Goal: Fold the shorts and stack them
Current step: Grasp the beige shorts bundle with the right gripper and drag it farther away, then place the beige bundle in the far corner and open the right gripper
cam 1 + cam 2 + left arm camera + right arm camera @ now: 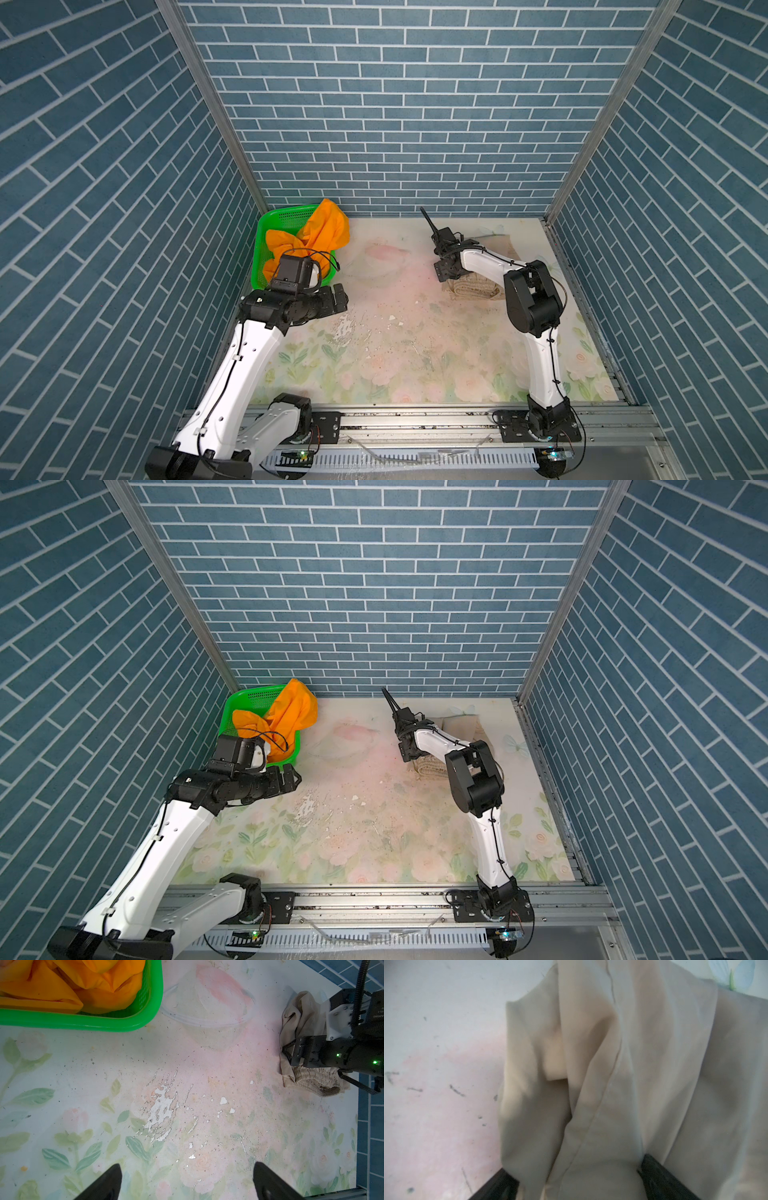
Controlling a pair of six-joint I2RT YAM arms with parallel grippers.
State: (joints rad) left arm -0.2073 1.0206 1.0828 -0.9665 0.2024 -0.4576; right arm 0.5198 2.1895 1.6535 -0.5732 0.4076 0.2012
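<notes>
A: Which step is in hand?
B: The beige shorts (473, 289), I'd judge. They lie bunched near the right edge of the counter (395, 353), toward the far side, with the gathered waistband facing the near edge. The right end effector (575, 1162) hangs right over them, fingers apart with cloth lying between. I see nothing pinched.
A: Folded, then?
B: Roughly doubled, not tidy. The right wrist view shows loose ridges and a seam running through.
A: And the orange shorts (320, 232)?
B: Crumpled in the green basket (259, 249) at the far left corner, part of them draped over its rim. The left end effector (187, 1164) is wide apart and empty, above bare counter just off the basket's near side.
A: So next?
B: Probably squaring up the beige pair, or a reach into the basket. The orange cloth is heaped, so it calls for a pinch on one edge, not the whole wad.
A: The surface?
B: Floral print, worn, with white flaked patches (160, 1111) in the middle and dark specks all over. Blue brick-pattern walls (395, 104) close three sides, and a metal rail (415, 419) runs along the near edge.
</notes>
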